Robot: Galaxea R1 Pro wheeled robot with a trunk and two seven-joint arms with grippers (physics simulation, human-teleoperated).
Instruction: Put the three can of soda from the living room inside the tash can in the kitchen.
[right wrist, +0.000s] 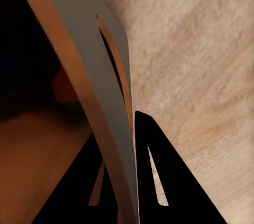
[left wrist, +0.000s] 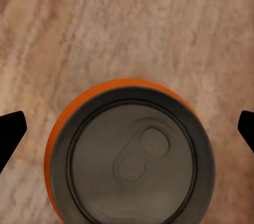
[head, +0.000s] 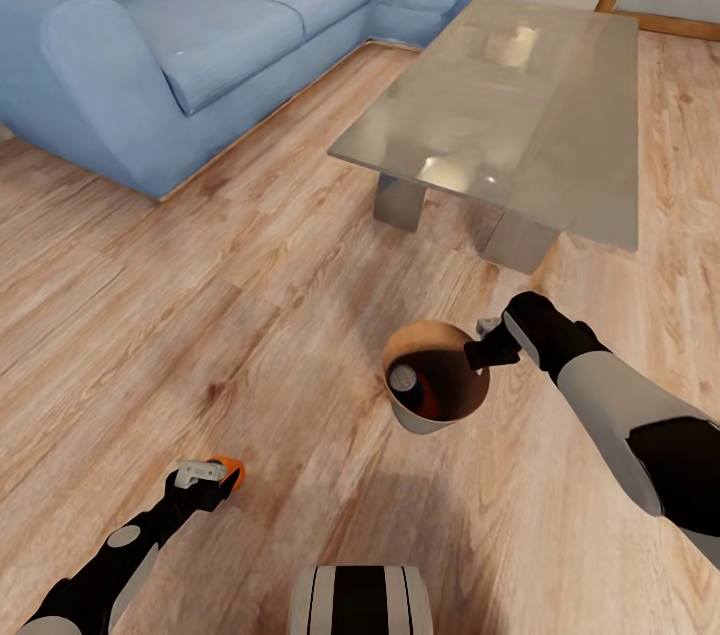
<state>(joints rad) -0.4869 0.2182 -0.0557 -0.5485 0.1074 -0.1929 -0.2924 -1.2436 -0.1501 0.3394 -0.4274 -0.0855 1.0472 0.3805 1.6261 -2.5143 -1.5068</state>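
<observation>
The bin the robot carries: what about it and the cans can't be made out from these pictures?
- Bin, head view: how many cans lie inside; one grey top shows, the wall and shadow hide the rest.
- Orange can, left wrist view: cut off by the edge; whether the left hand grips it is unclear.
- Right hand, right wrist view: straddles the bin's rim; the interior is dark.

- The head camera looks down from high up at the floor (head: 200, 315) and both arms.
- The left wrist camera looks straight down, very near a can (left wrist: 132, 155).
- The right wrist camera sits close against the bin (right wrist: 100, 102).
</observation>
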